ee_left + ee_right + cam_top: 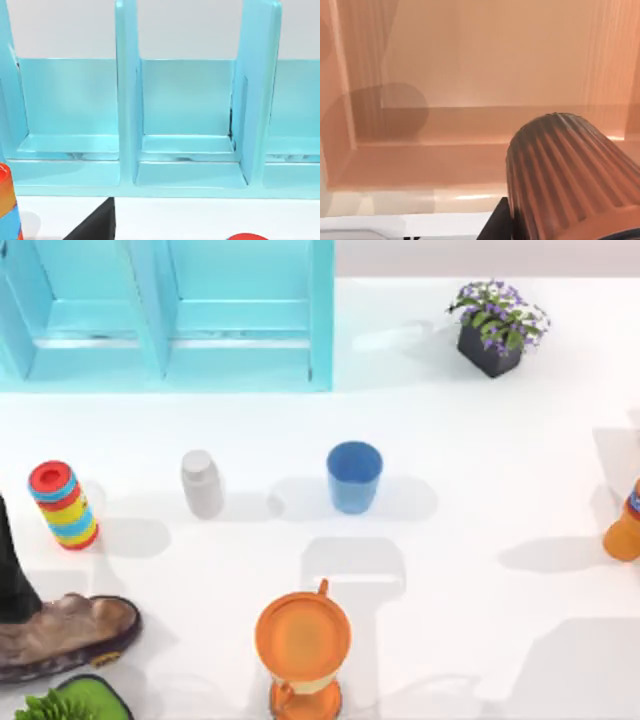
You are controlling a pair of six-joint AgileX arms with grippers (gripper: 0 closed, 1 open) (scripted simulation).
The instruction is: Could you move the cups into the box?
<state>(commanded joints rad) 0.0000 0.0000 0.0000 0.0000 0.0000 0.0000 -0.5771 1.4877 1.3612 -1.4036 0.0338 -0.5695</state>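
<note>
The blue cup stands upright on the white table near the middle, with no gripper near it. A brownish-pink ribbed cup is held tilted and close up, my right gripper shut on it with one dark finger against its side. Behind that cup lies the orange-tan inside of the box, its floor and walls bare. My left arm stands parked at the table's left edge. A dark part of my left gripper faces the blue shelf.
A light-blue shelf fills the back left. A white capped bottle and a striped ring stack stand left of the blue cup. At the front are an orange hourglass item and a brown shoe. A potted plant is back right.
</note>
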